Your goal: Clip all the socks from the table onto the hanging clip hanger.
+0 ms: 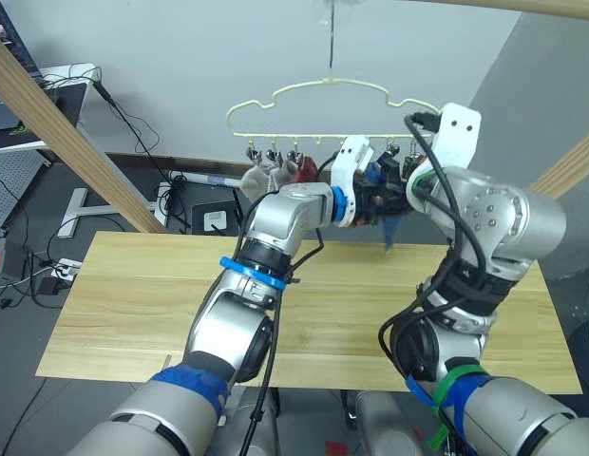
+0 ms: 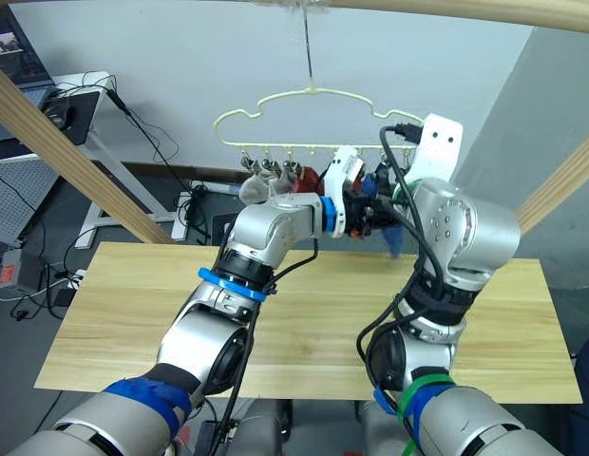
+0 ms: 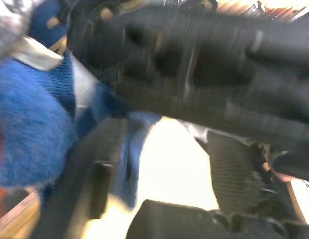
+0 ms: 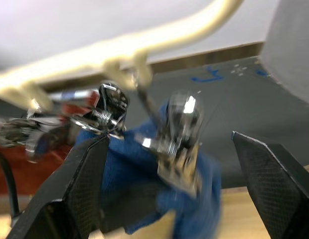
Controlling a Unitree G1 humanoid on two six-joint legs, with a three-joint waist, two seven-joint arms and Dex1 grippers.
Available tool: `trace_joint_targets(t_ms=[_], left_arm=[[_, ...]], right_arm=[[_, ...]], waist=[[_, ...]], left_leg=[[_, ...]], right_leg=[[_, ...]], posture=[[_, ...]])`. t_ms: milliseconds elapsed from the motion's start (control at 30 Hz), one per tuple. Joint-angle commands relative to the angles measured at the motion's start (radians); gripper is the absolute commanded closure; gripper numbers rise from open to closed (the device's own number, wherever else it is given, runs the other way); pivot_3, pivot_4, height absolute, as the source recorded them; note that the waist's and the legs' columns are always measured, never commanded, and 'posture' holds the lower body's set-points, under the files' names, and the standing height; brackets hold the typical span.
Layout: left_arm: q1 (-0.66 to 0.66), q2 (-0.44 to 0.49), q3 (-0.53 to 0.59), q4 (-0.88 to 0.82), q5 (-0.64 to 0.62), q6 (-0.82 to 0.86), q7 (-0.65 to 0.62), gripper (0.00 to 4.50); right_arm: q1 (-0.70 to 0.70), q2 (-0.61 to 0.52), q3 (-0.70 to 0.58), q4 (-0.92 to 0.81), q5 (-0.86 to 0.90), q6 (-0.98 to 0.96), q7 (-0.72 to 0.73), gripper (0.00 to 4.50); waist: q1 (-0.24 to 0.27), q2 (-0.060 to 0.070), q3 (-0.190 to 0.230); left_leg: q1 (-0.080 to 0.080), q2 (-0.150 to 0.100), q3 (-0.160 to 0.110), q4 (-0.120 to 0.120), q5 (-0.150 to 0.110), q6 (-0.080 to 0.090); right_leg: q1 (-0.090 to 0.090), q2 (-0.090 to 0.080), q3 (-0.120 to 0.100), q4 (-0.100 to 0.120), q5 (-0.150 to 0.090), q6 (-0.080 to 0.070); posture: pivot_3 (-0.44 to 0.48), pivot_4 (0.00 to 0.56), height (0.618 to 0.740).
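Both arms reach up to the clip hanger (image 1: pixel 318 109), which hangs by its hook above the far edge of the wooden surface (image 1: pixel 133 294). On its row of metal clips hang grey socks (image 1: pixel 259 178) at the left end, a rust red sock (image 1: pixel 305 169) beside them, and blue socks (image 4: pixel 144 174) further right. The right tool (image 4: pixel 169 199) stands open around a clip (image 4: pixel 182 144) on a blue sock; the left tool (image 1: pixel 375 199), just under the hanger's bar, is about half open.

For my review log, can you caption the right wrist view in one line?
Open right pincer flanks a metal clip biting a blue sock under the pale hanger.
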Motion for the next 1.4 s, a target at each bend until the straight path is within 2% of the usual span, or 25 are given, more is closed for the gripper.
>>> trace_joint_targets(t_ms=[33, 67, 233, 367, 500, 633, 867, 933, 1033, 1200, 1300, 1400], left_arm=[[0.053, 0.029, -0.04, -0.132, 0.005, 0.009, -0.019, 0.17], [0.08, 0.045, -0.045, -0.17, 0.0, 0.025, -0.022, 0.03], [0.223, 0.133, -0.066, -0.379, -0.019, 0.079, -0.028, 0.03], [0.321, 0.173, -0.03, -0.505, -0.042, 0.103, 0.003, 0.03], [0.427, 0.204, 0.011, -0.604, -0.046, 0.091, 0.06, 0.03], [0.598, 0.223, 0.084, -0.723, -0.028, -0.021, 0.141, 0.03], [0.826, 0.268, 0.182, -0.797, -0.026, -0.128, 0.214, 0.03], [0.907, 0.273, 0.211, -0.816, -0.034, -0.173, 0.218, 0.03], [1.013, 0.268, 0.243, -0.84, -0.027, -0.234, 0.242, 0.03], [1.159, 0.25, 0.285, -0.858, -0.018, -0.291, 0.309, 0.03], [1.233, 0.239, 0.318, -0.878, -0.047, -0.3, 0.328, 0.03], [1.295, 0.23, 0.334, -0.896, -0.026, -0.338, 0.357, 0.03]], right_arm=[[0.07, -0.089, 0.053, -0.104, 0.08, 0.008, 0.065, 0.4], [0.109, -0.131, 0.066, -0.128, 0.107, 0.008, 0.087, 0.4], [0.272, -0.303, 0.076, -0.224, 0.233, 0.008, 0.187, 0.4], [0.414, -0.381, 0.071, -0.302, 0.31, 0.008, 0.293, 0.4], [0.579, -0.396, 0.074, -0.347, 0.356, -0.047, 0.372, 0.4], [0.791, -0.44, 0.133, -0.33, 0.346, -0.249, 0.435, 0.4], [1.023, -0.486, 0.202, -0.224, 0.263, -0.671, 0.503, 0.4], [1.067, -0.484, 0.212, -0.201, 0.246, -0.768, 0.511, 0.4], [1.12, -0.482, 0.225, -0.155, 0.225, -0.873, 0.52, 0.4], [1.186, -0.489, 0.233, -0.052, 0.18, -1.058, 0.534, 0.4], [1.208, -0.49, 0.236, -0.025, 0.18, -1.13, 0.551, 0.4], [1.228, -0.491, 0.245, 0.005, 0.174, -1.193, 0.57, 0.4]], waist=[[0.0, 0.0, 0.0], [0.001, 0.0, 0.0], [-0.003, 0.0, 0.0], [-0.004, 0.0, 0.0], [-0.005, 0.0, -0.002], [-0.002, 0.001, -0.003], [0.016, -0.001, -0.024], [0.022, 0.0, -0.033], [0.031, -0.002, -0.039], [0.054, -0.005, -0.071], [0.059, -0.006, -0.086], [0.071, -0.007, -0.1]], left_leg=[[0.0, 0.0, 0.0, 0.0, 0.0, 0.0], [0.0, 0.0, 0.0, 0.0, 0.0, 0.0], [0.0, 0.0, 0.0, 0.001, 0.0, 0.0], [0.002, 0.0, 0.0, 0.001, 0.0, 0.0], [0.002, 0.0, 0.0, 0.003, 0.0, 0.0], [0.003, 0.0, 0.0, 0.003, 0.0, 0.0], [0.005, 0.0, 0.0, 0.005, 0.001, -0.001], [0.006, 0.0, 0.001, 0.005, 0.001, -0.001], [0.019, 0.0, 0.001, 0.004, 0.001, -0.001], [0.02, 0.0, 0.003, 0.005, 0.001, -0.001], [0.02, 0.0, 0.004, 0.005, 0.001, -0.001], [0.021, 0.0, 0.004, 0.005, 0.001, -0.001]], right_leg=[[0.0, 0.0, 0.0, 0.0, 0.0, 0.0], [0.0, 0.0, 0.0, 0.0, 0.0, 0.0], [0.001, 0.0, 0.0, 0.0, 0.0, 0.0], [0.002, 0.0, 0.0, 0.0, 0.0, 0.0], [0.003, 0.0, 0.001, 0.0, 0.0, 0.0], [0.004, 0.0, 0.001, 0.0, 0.0, 0.0], [0.007, 0.0, 0.001, -0.001, 0.0, 0.002], [0.008, 0.0, 0.002, -0.001, -0.001, 0.003], [0.021, 0.0, 0.002, -0.003, -0.002, 0.005], [0.022, -0.001, 0.003, -0.004, -0.004, -0.005], [0.023, -0.002, 0.003, -0.004, -0.005, -0.005], [0.023, -0.002, 0.003, -0.004, -0.005, -0.006]], posture=[[-0.078, 0.306, 0.74], [-0.084, 0.304, 0.74], [-0.095, 0.291, 0.74], [-0.095, 0.276, 0.74], [-0.073, 0.253, 0.74], [-0.036, 0.23, 0.74], [0.02, 0.188, 0.74], [0.029, 0.183, 0.74], [0.055, 0.167, 0.74], [0.09, 0.147, 0.74], [0.112, 0.134, 0.74], [0.129, 0.125, 0.74]])
